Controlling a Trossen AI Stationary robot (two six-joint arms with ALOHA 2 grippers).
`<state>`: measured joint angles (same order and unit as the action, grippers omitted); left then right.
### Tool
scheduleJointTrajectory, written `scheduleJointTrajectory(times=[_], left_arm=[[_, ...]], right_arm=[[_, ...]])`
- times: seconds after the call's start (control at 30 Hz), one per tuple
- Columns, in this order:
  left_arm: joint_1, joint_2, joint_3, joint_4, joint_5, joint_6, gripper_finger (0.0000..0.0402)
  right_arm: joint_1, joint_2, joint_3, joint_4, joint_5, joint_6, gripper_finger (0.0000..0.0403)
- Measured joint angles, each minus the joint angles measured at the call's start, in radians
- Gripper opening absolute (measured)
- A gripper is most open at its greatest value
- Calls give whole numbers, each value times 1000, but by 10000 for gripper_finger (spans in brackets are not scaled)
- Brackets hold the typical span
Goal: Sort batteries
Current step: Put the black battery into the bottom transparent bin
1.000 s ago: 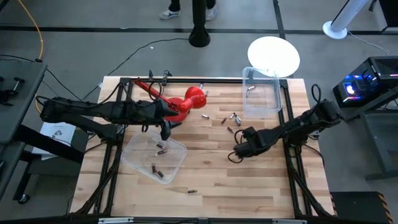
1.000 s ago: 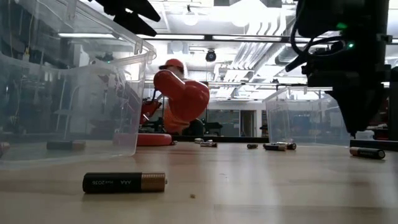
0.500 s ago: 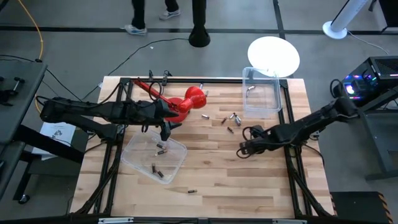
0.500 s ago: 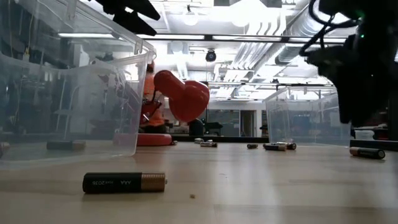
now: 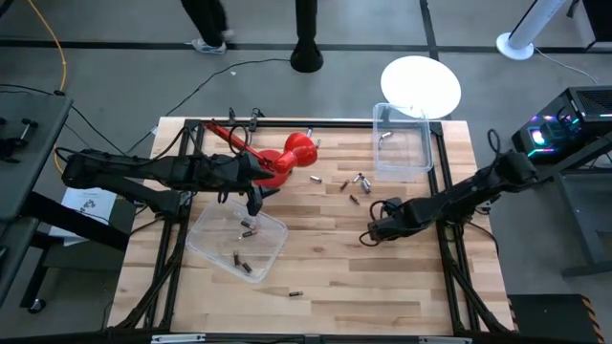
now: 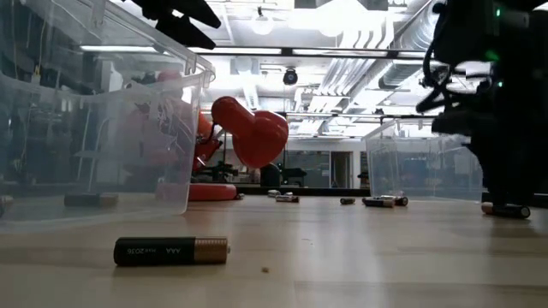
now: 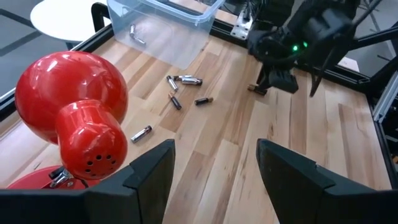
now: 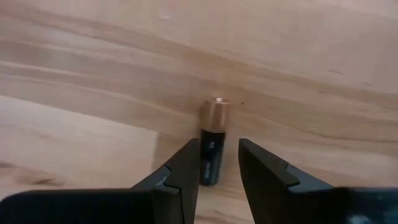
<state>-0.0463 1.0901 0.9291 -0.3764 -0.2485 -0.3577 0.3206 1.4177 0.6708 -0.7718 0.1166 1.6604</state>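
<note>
The right gripper [image 8: 219,163] is standing low over the table [image 5: 316,277], its fingers [image 8: 180,168] spread on either side of a black-and-copper battery [image 8: 212,142] lying flat, not yet clamping it. The pick-up seems to be beginning; next the fingers should be closing squarely on it. The left gripper [image 7: 211,165] is waiting, fingers apart and empty, above the near clear bin [image 5: 270,250]. The labels on the loose batteries [image 5: 356,183] near the far bin [image 5: 426,153] are too small to read, and the arm is covering the target battery in the high view.

I'm running this in a robotics lab: a butcher-block table [image 5: 316,272] in a black metal frame [image 5: 454,272] sits on grey concrete floor. Past it I see exposed ceiling ducts [image 6: 360,68], strip lights [image 6: 257,51], trailing cables [image 5: 196,91] and a lit computer tower [image 5: 564,124].
</note>
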Motion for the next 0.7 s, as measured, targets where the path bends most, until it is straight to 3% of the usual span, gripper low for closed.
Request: scheduleJointTrajectory(times=[0.33, 0.47, 0.6, 0.7], left_arm=[[0, 0, 0, 0, 0, -5, 220], [-1, -4, 0, -1, 0, -5, 220], [-1, -16, 1, -7, -4, 16, 220], [-1, -17, 1, -6, -36, 67, 220]], right_arm=[[3, 113, 7, 75, -10, -51, 98], [10, 72, 51, 61, 39, -94, 33], [-15, -19, 166, 225, 178, -285, 30], [-61, -4, 239, 430, 169, -538, 37]])
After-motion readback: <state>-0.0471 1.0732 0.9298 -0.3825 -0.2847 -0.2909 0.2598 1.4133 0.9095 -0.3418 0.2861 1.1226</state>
